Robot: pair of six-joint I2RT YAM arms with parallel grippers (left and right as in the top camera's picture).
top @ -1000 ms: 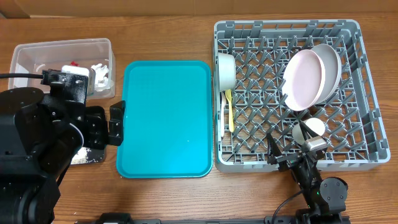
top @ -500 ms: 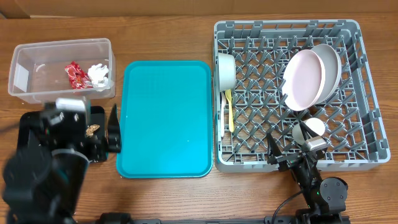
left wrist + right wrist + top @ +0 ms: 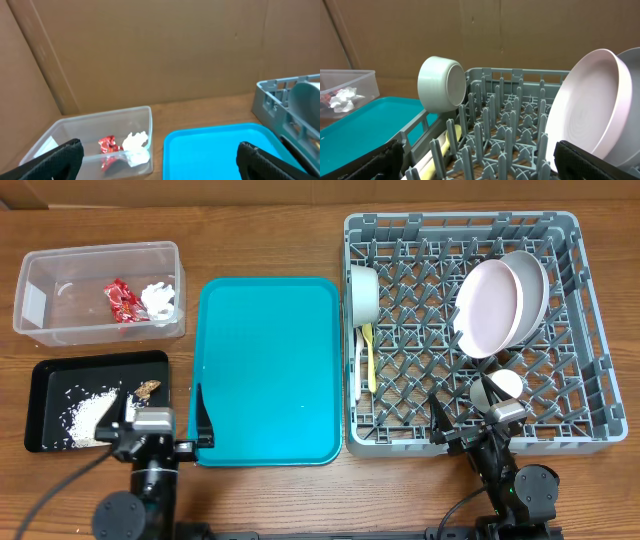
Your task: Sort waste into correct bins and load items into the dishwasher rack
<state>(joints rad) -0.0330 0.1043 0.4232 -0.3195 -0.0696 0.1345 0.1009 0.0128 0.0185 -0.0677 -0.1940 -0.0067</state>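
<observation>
Two plates (image 3: 488, 305) in grey rack (image 3: 460, 220)

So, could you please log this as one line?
left gripper: open | right gripper: open | tub: wrapper, napkin | black tray: rice, lump | rack: plates, bowl, cup, fork, spoon

L claw (image 3: 165, 420) pulled back, uncovering black tray (image 3: 48, 380) w/ rice (image 3: 85, 412).

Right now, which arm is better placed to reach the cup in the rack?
Right. The right end effector sits at the grey pegged plastic rack's near edge, by the white cup; the left end effector is across the teal tray.
</observation>
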